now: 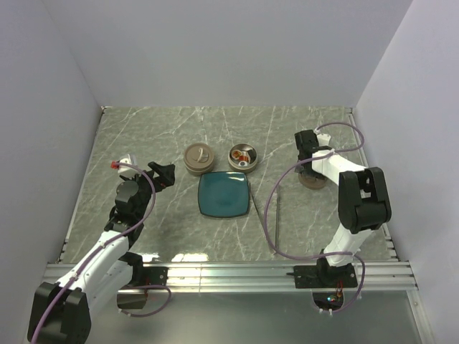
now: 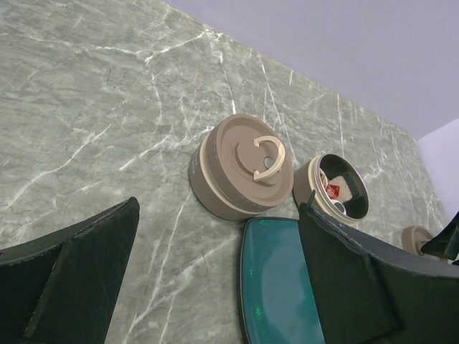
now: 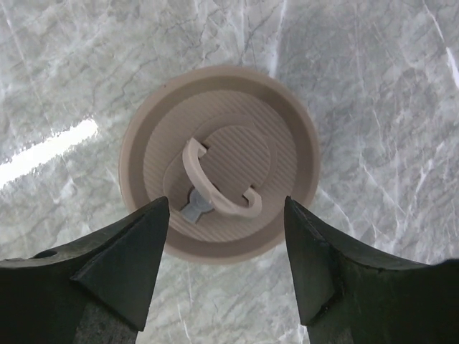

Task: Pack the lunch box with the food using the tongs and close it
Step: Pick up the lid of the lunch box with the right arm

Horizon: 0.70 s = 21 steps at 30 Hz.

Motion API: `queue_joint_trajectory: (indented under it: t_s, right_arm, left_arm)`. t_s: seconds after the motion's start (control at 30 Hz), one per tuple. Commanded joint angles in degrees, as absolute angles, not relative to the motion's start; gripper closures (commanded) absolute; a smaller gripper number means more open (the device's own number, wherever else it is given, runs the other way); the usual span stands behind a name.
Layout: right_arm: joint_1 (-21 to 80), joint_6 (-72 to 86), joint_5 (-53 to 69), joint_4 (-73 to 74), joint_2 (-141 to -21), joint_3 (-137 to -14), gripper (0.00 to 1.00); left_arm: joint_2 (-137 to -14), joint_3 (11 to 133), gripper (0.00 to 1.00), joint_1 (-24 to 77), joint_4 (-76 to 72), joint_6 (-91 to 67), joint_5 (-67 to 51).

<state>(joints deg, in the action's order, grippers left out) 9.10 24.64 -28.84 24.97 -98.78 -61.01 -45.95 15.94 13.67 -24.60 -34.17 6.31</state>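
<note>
Your right claw point(image 3: 226, 209) hangs with its fingers apart above a loose beige lid point(image 3: 219, 165) with a curved handle, and neither finger visibly touches it. From the teal square plate point(image 1: 224, 195) at the middle of the grey marbled worktop point(image 1: 143, 136), that lid sits out towards 3 o'clock, well apart. The tongs point(image 1: 278, 215) lie flat on the worktop between plate and lid, just beside the plate's 3 o'clock edge, pointing 12 to 6. The open round lunch box bowl point(image 1: 244, 158) stands at the plate's 1 o'clock, close to its corner, and the food point(image 2: 334, 190) is inside it: you can see red, orange and white pieces. A second lunch box tier point(image 2: 240, 166), lidded, stands at 11 o'clock. Your left claw point(image 2: 219, 208) is also spread wide with nothing in it, out at the plate's 9 o'clock.
</note>
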Motion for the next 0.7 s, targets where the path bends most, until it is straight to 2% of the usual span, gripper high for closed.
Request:
queue_joint_trajectory:
  t_s: [0.0,0.1,0.17,0.33,0.53,0.67]
  right_arm:
    - [8.7,25.4,-28.65,26.28,-100.54,-63.72,0.3]
    - [8.7,25.31,-28.3,26.45,-101.33,-63.9,0.39]
    - [8.79,25.14,-28.04,26.63,-101.6,-63.98,0.5]
    - [8.79,24.96,-28.21,27.42,-101.6,-63.63,0.66]
    - [9.49,24.96,-28.39,26.98,-99.93,-62.23,0.72]
    - [10.81,24.52,-28.04,26.54,-98.88,-61.79,0.81]
  left_arm:
    - [-45.18,15.29,0.01,13.36,-26.9,-34.89,5.36]
    - [-44.83,15.21,0.0,13.36,-26.89,-34.98,5.36]
    - [-44.47,15.2,0.01,13.36,-26.72,-34.98,5.54]
    - [-44.03,15.03,0.0,13.36,-26.63,-34.98,5.62]
    - [-44.38,15.12,0.01,13.36,-26.72,-34.98,5.54]
    - [-44.3,15.03,0.0,13.36,-26.72,-34.89,5.54]
